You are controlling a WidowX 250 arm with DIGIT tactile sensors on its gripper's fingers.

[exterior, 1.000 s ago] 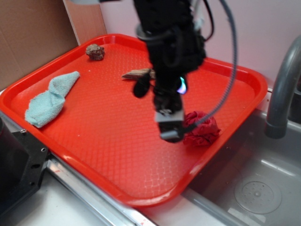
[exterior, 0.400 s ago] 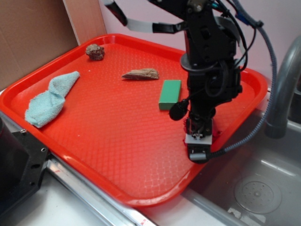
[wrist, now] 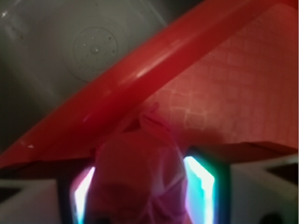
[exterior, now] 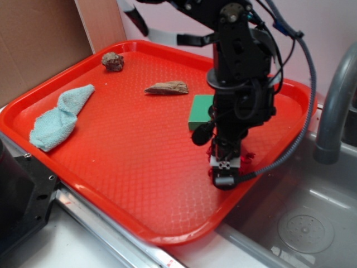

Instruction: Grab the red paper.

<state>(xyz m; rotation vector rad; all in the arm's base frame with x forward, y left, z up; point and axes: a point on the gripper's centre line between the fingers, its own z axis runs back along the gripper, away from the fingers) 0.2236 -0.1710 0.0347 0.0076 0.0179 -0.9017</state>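
The red paper (exterior: pixel 246 157), a dark crimson crumpled wad, lies on the red tray (exterior: pixel 111 167) near its right rim, mostly hidden under my gripper (exterior: pixel 224 170). In the wrist view the red paper (wrist: pixel 140 172) fills the space between my two lit fingers, and my gripper (wrist: pixel 142 164) straddles it. The jaws stand apart on either side of the wad, low over the tray. The tray's rim (wrist: pixel 140 79) runs just beyond the paper.
A green block (exterior: pixel 199 111) lies just behind the gripper. A wood chip (exterior: pixel 167 87), a rock (exterior: pixel 113 61) and a pale blue cloth (exterior: pixel 58 117) lie further left. The sink (exterior: pixel 301 223) and faucet (exterior: pixel 334 106) are at the right.
The gripper has swung right from mid-tray to over the red paper, then moved down and slightly left onto it. The paper is now mostly covered.
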